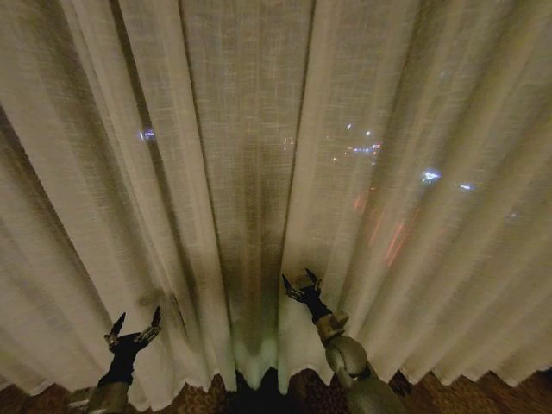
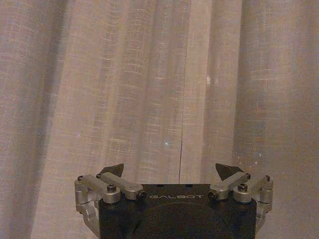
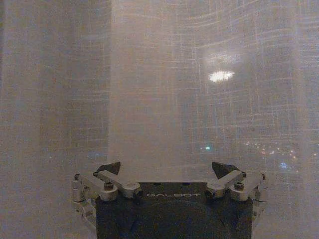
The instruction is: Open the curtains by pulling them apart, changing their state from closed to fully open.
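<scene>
The sheer cream-white curtains (image 1: 259,155) hang closed across the whole head view in soft vertical pleats, reaching the floor. City lights glimmer through the weave. My left gripper (image 1: 134,326) is raised low on the left, open, close in front of the fabric. My right gripper (image 1: 302,285) is open near the centre, its fingertips at the cloth beside the middle fold. In the left wrist view the open left gripper (image 2: 172,172) faces the curtains (image 2: 159,89) with nothing between its fingers. The right gripper (image 3: 167,169) likewise stands open before the curtains (image 3: 159,99).
A strip of dark patterned carpet (image 1: 302,392) shows under the curtain hem. A dark gap (image 1: 254,379) opens at the floor where the middle folds meet.
</scene>
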